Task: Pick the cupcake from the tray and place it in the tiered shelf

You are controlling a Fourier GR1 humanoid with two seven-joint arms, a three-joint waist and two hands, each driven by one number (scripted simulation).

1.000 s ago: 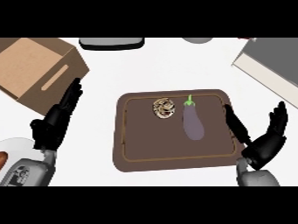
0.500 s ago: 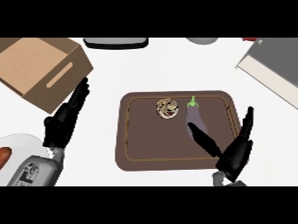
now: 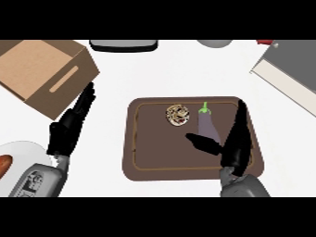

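On the brown tray [image 3: 136,162], the cupcake [image 3: 177,115] sits just beside an eggplant [image 3: 209,127], not yet picked up. The right robot hand [image 3: 234,147] hovers over the tray's right side, fingers straight and thumb spread, grasping nothing. The left robot hand [image 3: 68,131] rests open at left, near a box [image 3: 41,69]. The reach appears under way; next, the right robot hand must clear the eggplant and close round the cupcake.

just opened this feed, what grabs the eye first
The dark brown tray in the middle, holding a cupcake and a purple eggplant side by side. The right hand lies over the tray's right part, fingers straight, next to the eggplant. A cardboard box sits upper left.
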